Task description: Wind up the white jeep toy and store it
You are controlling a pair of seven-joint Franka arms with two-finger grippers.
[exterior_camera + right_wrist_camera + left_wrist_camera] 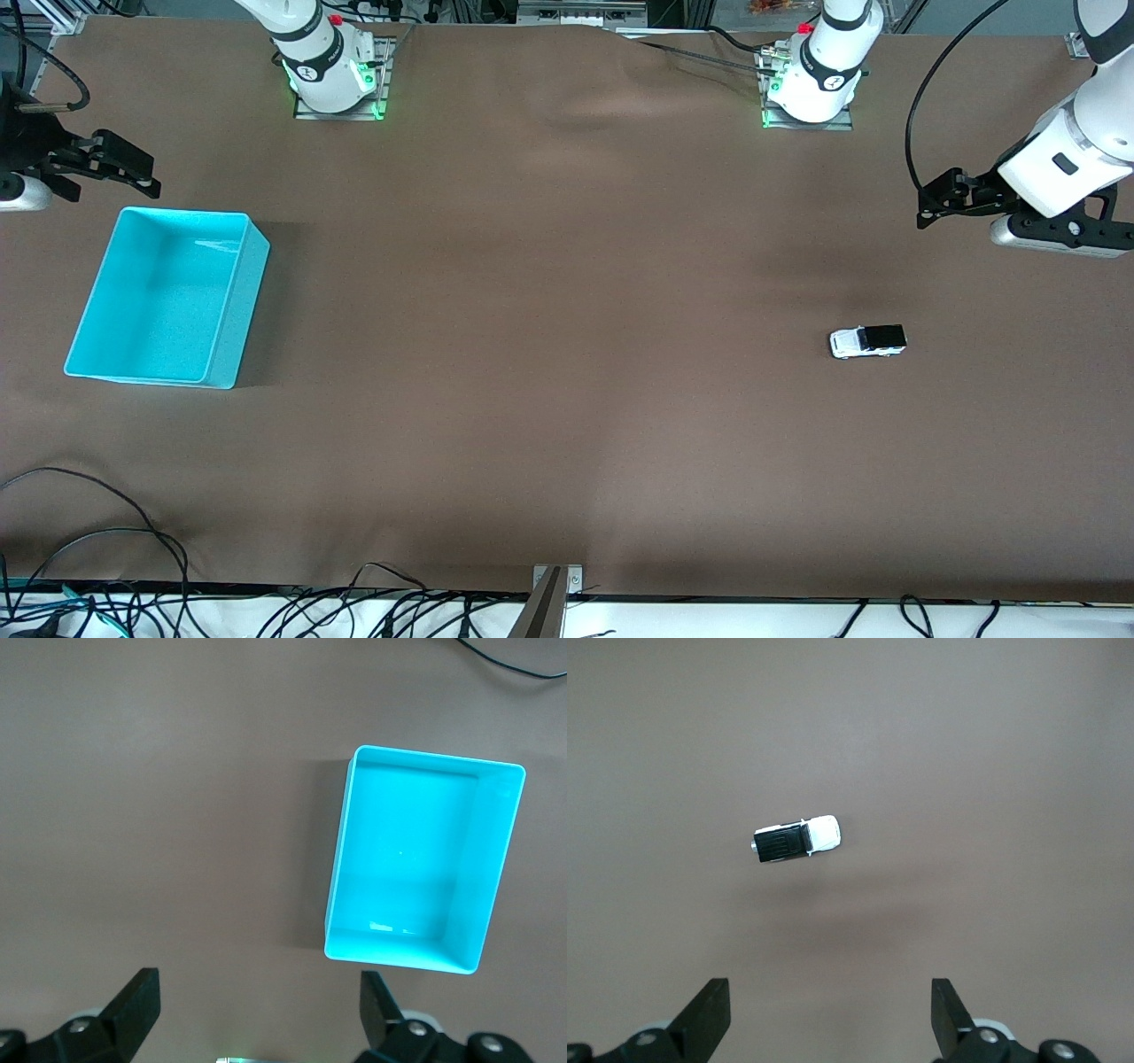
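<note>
Cables [97, 567] trail along the table's [567, 425] front edge, nearest the camera. Farther up in the front view, the white jeep toy [867, 341] sits upright toward the left arm's end, well apart from the cyan bin [168, 297] at the right arm's end. Both arms wait: the left gripper [930, 208] and right gripper [146, 177] hang above the table ends.

From the left wrist, the gripper [831, 1019] is spread wide above the jeep [796, 840], gripping nothing.

From the right wrist, the gripper [259, 1014] is likewise released, near the bin [341, 859].
</note>
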